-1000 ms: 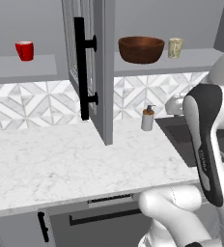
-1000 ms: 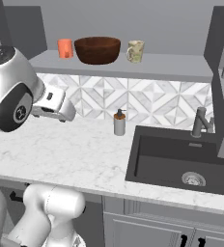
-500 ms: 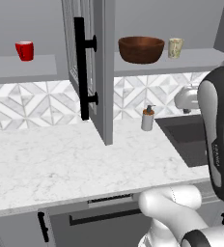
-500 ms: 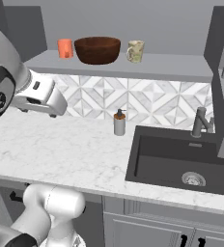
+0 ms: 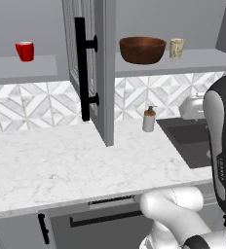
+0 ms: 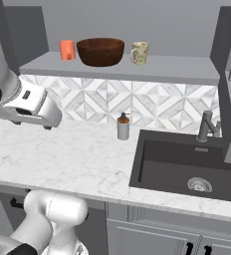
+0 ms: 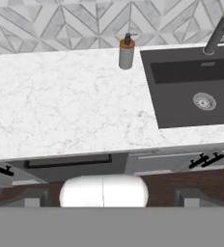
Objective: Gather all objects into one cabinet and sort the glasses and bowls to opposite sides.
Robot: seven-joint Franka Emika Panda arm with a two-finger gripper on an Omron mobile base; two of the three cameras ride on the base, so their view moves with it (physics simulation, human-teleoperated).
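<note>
Wide dark brown wooden bowl upright on the grey cabinet shelf, beige patterned cup just beside it, orange cup at its other side, red cup well apart beyond the open glass door

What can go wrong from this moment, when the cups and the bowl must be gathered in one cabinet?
1. The red cup stands alone on the left shelf, beyond the open cabinet door; the arm may hit that door on the way.
2. The wooden bowl sits close between the orange cup and the beige cup; reaching one might knock another.
</note>
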